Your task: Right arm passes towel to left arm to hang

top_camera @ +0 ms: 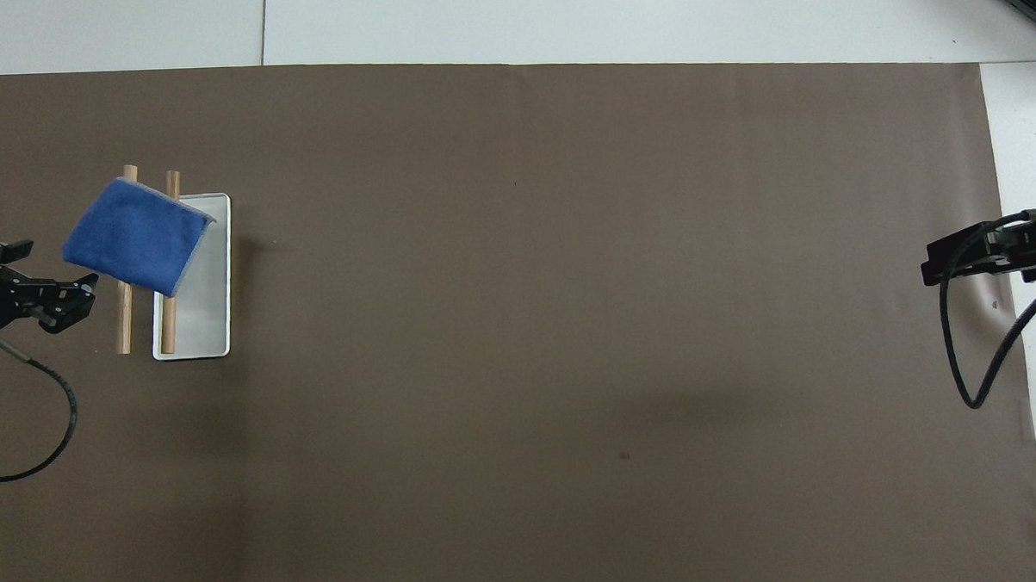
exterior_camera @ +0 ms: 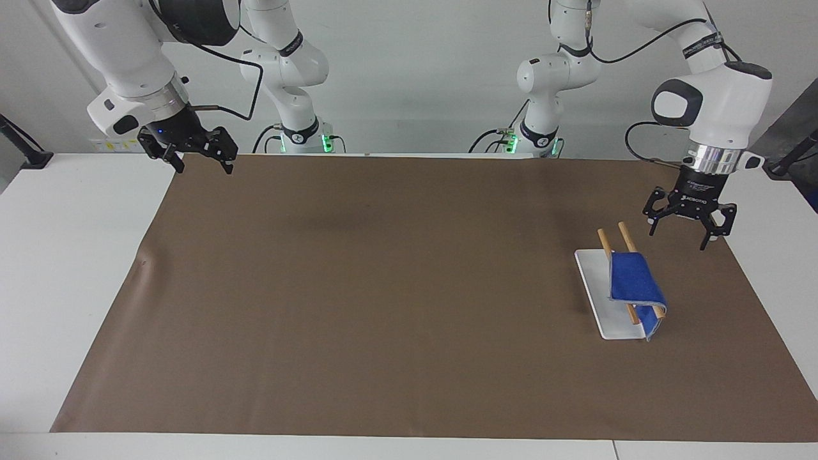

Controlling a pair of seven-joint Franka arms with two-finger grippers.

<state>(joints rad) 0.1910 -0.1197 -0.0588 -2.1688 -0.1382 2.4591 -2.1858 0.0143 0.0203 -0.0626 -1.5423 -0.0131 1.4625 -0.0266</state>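
The blue towel (exterior_camera: 632,279) (top_camera: 133,238) hangs draped over two wooden rods (exterior_camera: 626,237) (top_camera: 123,322) of a rack with a white base (exterior_camera: 607,319) (top_camera: 205,328), at the left arm's end of the table. No gripper touches it. My left gripper (exterior_camera: 679,235) (top_camera: 42,277) hovers open and empty over the mat beside the rack, on the side toward the left arm's end. My right gripper (exterior_camera: 203,167) (top_camera: 956,258) hangs open and empty over the mat's edge at the right arm's end.
A large brown mat (exterior_camera: 383,287) (top_camera: 571,324) covers most of the white table (exterior_camera: 64,255). A black cable (top_camera: 23,429) trails from the left wrist over the mat.
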